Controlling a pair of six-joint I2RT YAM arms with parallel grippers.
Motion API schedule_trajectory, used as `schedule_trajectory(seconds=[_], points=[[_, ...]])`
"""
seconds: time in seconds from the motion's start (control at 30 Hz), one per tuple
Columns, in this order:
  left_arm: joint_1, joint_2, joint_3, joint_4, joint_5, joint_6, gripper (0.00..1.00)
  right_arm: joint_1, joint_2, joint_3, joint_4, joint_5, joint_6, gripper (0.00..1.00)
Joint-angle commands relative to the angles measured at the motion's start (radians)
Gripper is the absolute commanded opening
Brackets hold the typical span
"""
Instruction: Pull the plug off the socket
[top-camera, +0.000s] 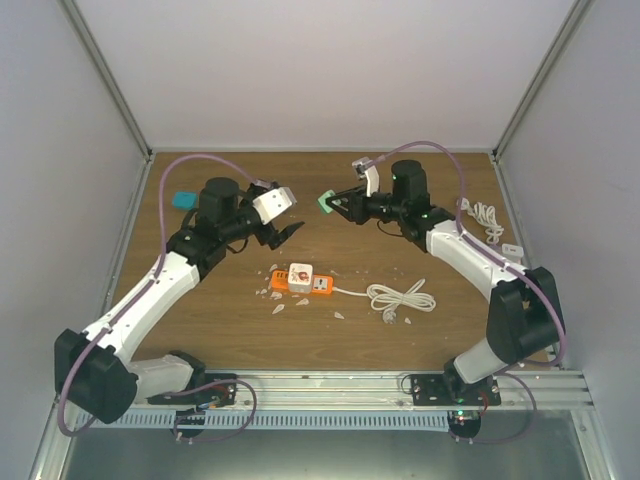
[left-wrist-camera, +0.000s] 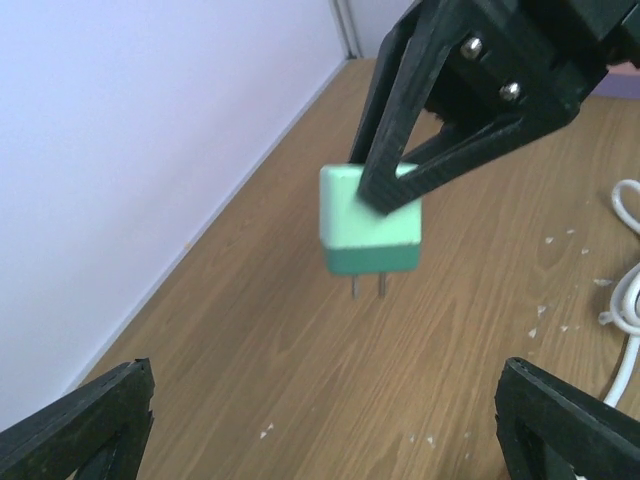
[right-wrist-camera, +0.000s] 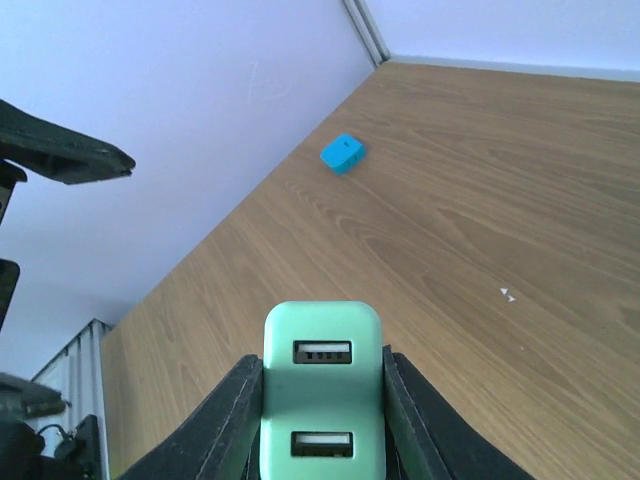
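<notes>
My right gripper (top-camera: 337, 205) is shut on a mint-green plug (top-camera: 325, 202), a USB charger block, and holds it in the air above the table at the back middle. In the right wrist view the plug (right-wrist-camera: 323, 385) shows two USB ports between my fingers (right-wrist-camera: 225, 420). In the left wrist view the plug (left-wrist-camera: 370, 232) hangs with two metal prongs pointing down, free of any socket. The orange socket strip (top-camera: 300, 281) lies mid-table with a white block on it. My left gripper (top-camera: 283, 232) is open and empty, left of the plug, its fingertips (left-wrist-camera: 90, 430) spread wide.
A white coiled cable (top-camera: 400, 297) runs right from the strip. A blue block (top-camera: 184, 200) lies at the back left, also in the right wrist view (right-wrist-camera: 342, 153). Another white cable (top-camera: 487, 218) lies by the right wall. Small white flecks (top-camera: 285, 305) lie around the strip.
</notes>
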Motion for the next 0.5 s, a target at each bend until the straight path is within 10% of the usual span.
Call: schedule_trajectory(seconds=[0.0, 0.47], points=[[-0.044, 0.049, 0.062, 0.008, -0.018, -0.030, 0.91, 0.035, -0.003, 0.033, 0.050, 0.028, 0.092, 0.08], [-0.152, 0.146, 0.117, 0.019, -0.126, 0.010, 0.74, 0.093, -0.018, 0.029, 0.062, 0.068, 0.160, 0.09]])
